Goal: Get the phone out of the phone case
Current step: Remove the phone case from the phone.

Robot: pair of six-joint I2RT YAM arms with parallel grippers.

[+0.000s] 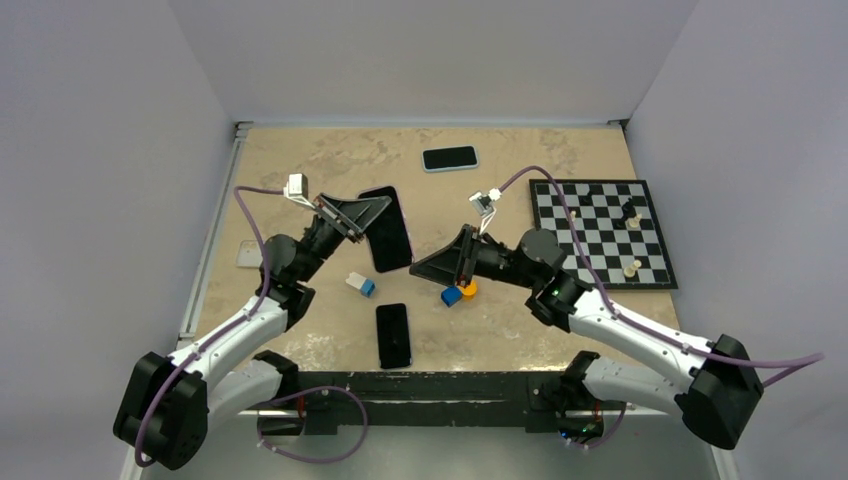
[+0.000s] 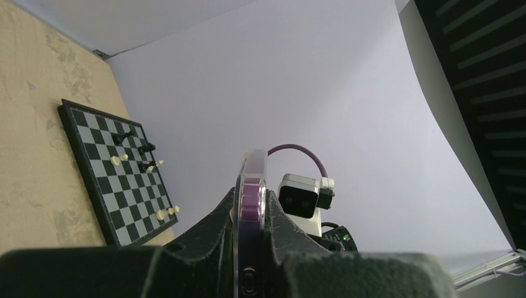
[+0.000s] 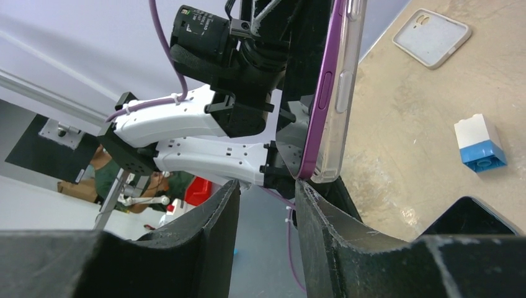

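The phone (image 1: 388, 228), purple with a dark screen, sits in a clear phone case (image 3: 338, 99) and is held up off the table, tilted. My left gripper (image 1: 368, 210) is shut on its upper part; the left wrist view shows the phone (image 2: 253, 205) edge-on between the two fingers (image 2: 214, 230). My right gripper (image 1: 425, 268) stands open just below the phone's lower corner. In the right wrist view that corner (image 3: 316, 174) touches the tip of the right-hand finger (image 3: 322, 223), and the gap between the jaws holds nothing.
A black phone (image 1: 393, 335) lies near the front edge and a blue-cased phone (image 1: 450, 158) at the back. A white-and-blue brick (image 1: 361, 284), blue and orange blocks (image 1: 458, 292), a chessboard (image 1: 600, 232) with pieces at right, an empty case (image 1: 250, 254) at left.
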